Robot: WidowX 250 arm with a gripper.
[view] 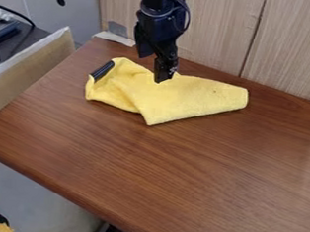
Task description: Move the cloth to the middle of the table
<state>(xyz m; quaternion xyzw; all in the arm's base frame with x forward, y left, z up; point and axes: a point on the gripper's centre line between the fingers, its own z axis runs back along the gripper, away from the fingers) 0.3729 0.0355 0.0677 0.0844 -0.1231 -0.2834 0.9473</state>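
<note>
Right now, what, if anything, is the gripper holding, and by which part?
Whether the gripper holds the yellow cloth cannot be told; it overlaps the far edge in view.

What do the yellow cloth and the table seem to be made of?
The cloth looks like soft, matte, fuzzy fabric, perhaps microfibre: it folds loosely. The table looks like smooth, brown, lightly glossy wood, judging by its streaky grain, though it could be laminate.

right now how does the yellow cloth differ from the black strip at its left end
The cloth is yellow, the strip black. The cloth is broad and rumpled; the strip is narrow and straight. The cloth is much larger than the strip. Both are toward the far side of the table.
</note>
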